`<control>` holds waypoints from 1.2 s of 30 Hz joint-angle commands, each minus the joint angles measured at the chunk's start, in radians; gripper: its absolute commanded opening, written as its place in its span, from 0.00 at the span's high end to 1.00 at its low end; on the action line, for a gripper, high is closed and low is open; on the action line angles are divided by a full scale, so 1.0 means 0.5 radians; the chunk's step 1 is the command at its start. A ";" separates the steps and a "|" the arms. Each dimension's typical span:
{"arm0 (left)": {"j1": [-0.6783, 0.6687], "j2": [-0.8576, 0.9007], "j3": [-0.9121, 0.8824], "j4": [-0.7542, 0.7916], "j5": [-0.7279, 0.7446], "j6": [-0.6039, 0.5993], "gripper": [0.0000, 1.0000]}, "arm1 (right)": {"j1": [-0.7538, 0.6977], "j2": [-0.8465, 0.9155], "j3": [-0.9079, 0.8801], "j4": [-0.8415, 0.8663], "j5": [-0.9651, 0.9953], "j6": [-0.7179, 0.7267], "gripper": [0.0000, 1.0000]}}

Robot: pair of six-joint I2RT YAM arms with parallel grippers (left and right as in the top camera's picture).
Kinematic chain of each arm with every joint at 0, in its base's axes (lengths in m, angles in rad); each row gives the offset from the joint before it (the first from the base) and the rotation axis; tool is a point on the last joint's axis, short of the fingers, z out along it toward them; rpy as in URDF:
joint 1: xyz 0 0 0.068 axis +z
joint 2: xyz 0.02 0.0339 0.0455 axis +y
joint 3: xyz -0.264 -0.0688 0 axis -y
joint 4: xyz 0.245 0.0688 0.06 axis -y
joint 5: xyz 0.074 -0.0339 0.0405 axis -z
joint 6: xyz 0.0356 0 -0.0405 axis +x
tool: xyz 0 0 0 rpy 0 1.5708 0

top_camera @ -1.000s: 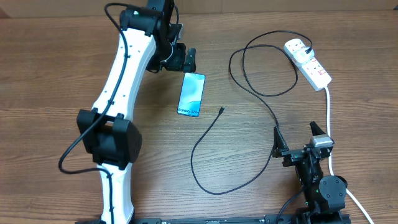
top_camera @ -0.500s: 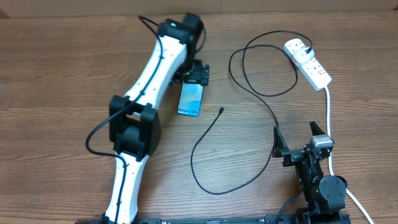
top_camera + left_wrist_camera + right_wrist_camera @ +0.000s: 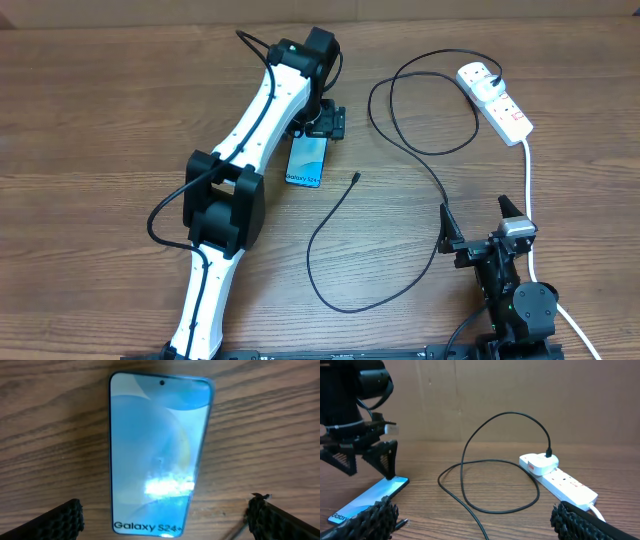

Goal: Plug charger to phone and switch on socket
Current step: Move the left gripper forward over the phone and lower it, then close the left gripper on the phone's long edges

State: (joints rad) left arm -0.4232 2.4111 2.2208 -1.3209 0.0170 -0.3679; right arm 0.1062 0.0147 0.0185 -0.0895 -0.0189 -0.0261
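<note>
The phone (image 3: 306,163) lies flat on the wooden table, blue screen up, with black lettering at its near end. My left gripper (image 3: 321,124) is open just above the phone's far end. In the left wrist view its fingers (image 3: 165,512) stand wider than the phone (image 3: 157,450) and hold nothing. The charger, a thin black cable (image 3: 440,185), runs from its black plug (image 3: 480,71) in the white socket strip (image 3: 497,100), loops, and ends at a free tip (image 3: 357,178) right of the phone. My right gripper (image 3: 480,226) is open and empty near the front edge.
The socket's thick white cord (image 3: 528,190) runs down the right side past my right arm. The right wrist view shows the phone (image 3: 365,497), cable tip (image 3: 400,522), cable loop (image 3: 470,495) and strip (image 3: 565,482) ahead. The left arm spans the table's left half.
My left arm has swung to the right, and its gripper has moved from beside the phone's far left corner to over the phone's far end. The right arm has not moved.
</note>
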 commanded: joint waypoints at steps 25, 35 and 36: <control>-0.008 0.044 -0.239 0.196 -0.094 0.061 0.00 | 0.010 -0.018 -0.021 0.011 0.012 -0.003 0.00; -0.008 0.044 -0.258 0.198 -0.092 0.077 0.00 | 0.010 -0.018 -0.021 0.011 0.012 -0.003 0.00; -0.008 0.044 -0.268 0.201 -0.092 0.078 0.00 | 0.010 -0.018 -0.021 0.011 0.012 -0.003 0.00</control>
State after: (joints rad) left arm -0.4240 2.4241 2.1010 -1.2243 -0.0380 -0.3561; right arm 0.1062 0.0147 0.0185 -0.0898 -0.0189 -0.0261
